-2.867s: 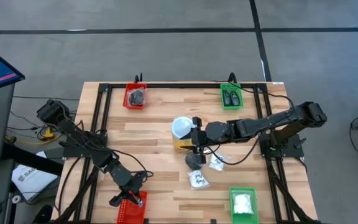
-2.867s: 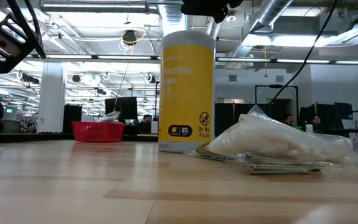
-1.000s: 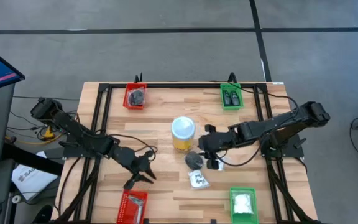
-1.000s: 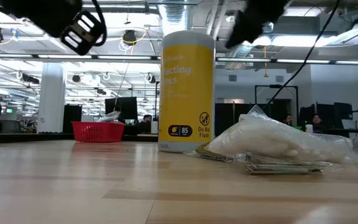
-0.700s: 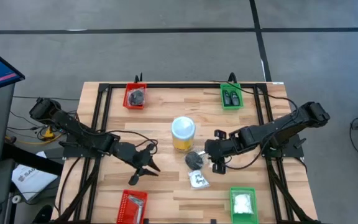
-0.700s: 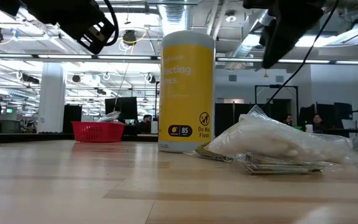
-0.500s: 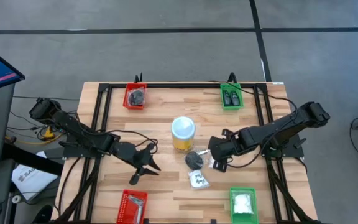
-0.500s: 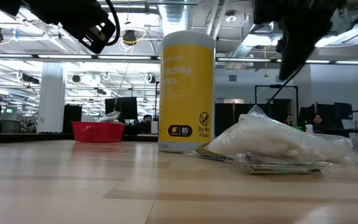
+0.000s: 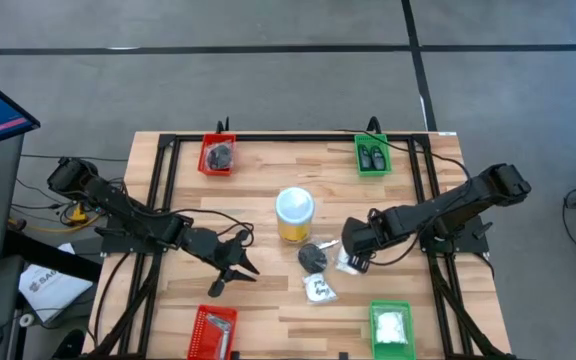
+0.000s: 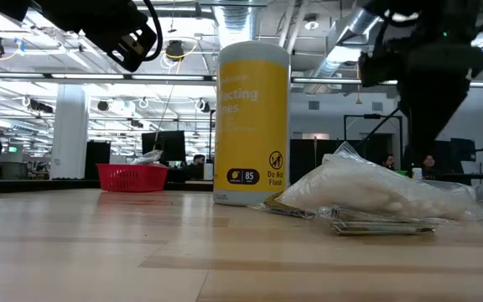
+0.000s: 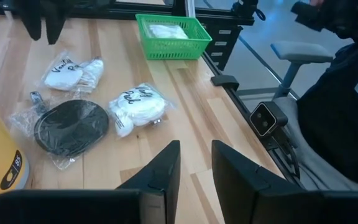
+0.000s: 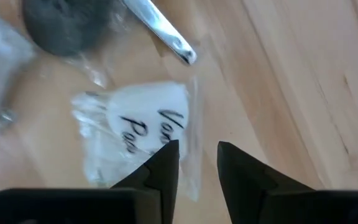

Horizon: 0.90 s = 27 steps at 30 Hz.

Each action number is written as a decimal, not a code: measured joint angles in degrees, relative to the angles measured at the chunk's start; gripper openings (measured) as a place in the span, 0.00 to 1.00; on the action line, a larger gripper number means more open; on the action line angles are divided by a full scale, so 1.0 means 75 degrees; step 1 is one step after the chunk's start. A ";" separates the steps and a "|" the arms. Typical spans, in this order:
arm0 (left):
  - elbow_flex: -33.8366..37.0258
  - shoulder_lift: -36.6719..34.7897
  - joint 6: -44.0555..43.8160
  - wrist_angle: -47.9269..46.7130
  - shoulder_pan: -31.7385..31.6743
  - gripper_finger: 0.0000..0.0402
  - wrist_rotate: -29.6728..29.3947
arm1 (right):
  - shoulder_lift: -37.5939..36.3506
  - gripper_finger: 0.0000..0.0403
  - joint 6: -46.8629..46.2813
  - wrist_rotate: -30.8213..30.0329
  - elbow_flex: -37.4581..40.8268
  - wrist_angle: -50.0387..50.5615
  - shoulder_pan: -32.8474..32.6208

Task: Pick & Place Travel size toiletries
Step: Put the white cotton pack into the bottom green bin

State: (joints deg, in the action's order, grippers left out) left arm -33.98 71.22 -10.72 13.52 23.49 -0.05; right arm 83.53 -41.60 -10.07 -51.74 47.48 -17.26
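My right gripper (image 9: pixel 349 256) (image 12: pixel 197 163) is open and points down over a clear packet with white contents and black print (image 12: pixel 138 127) (image 9: pixel 349 264), which lies flat on the table; I see no touch. Beside it lie a bagged black round piece (image 9: pixel 313 257) (image 11: pixel 70 127), a thin silvery bit (image 12: pixel 163 34) and a second printed packet (image 9: pixel 319 290) (image 11: pixel 135 112). In the low view the right gripper (image 10: pixel 426 92) hangs above the packet (image 10: pixel 384 189). My left gripper (image 9: pixel 230 270) (image 11: pixel 196 165) is open in the air over the table's left half, well clear of the items.
A tall yellow jar with a pale lid (image 9: pixel 294 214) (image 10: pixel 252 126) stands just left of the items. Red trays (image 9: pixel 217 155) (image 9: pixel 216 330) and green trays (image 9: pixel 372 155) (image 9: pixel 390 327) sit at the far and near edges. Black frame rails (image 9: pixel 160 200) run along the sides.
My right gripper has moved toward the table's right and near edge, from beside the yellow jar to a spot over the printed packet, and has come down lower. My left gripper moved up and toward the table's far side early on, then kept still. The items have not moved.
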 joint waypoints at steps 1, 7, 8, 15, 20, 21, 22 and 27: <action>0.0000 0.0000 -0.0002 0.0000 0.0000 0.21 0.0002 | 0.0000 0.24 -0.0010 0.0071 0.0090 0.0000 0.0048; 0.0000 0.0000 0.0000 0.0050 0.0000 0.21 0.0003 | -0.0041 0.22 -0.0064 0.0386 0.0555 -0.0373 0.0298; 0.0000 0.0000 -0.0001 0.0051 0.0000 0.21 0.0003 | -0.0049 0.21 -0.0042 0.0403 0.0587 -0.0439 0.0335; 0.0000 0.0000 0.0067 0.0072 0.0000 0.21 0.0005 | -0.0050 0.19 0.0000 0.1026 0.1093 -0.1076 0.0485; 0.0000 0.0003 0.0222 0.0108 0.0000 0.21 0.0003 | -0.0050 0.19 0.0103 0.1174 0.1249 -0.1515 0.0476; 0.0000 0.0003 0.0224 0.0108 0.0000 0.21 0.0006 | -0.0050 0.19 0.0119 0.1176 0.1288 -0.1496 0.0476; 0.0000 0.0003 0.0224 0.0108 0.0000 0.21 0.0006 | -0.0050 0.19 0.0121 0.1175 0.1326 -0.1484 0.0487; 0.0003 0.0003 0.0224 0.0121 0.0000 0.21 0.0006 | -0.0050 0.19 0.0127 0.1218 0.1658 -0.1704 0.0594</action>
State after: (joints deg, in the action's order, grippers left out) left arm -33.95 71.24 -9.04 14.42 23.49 -0.01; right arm 83.15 -40.65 -0.94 -39.30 34.71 -12.81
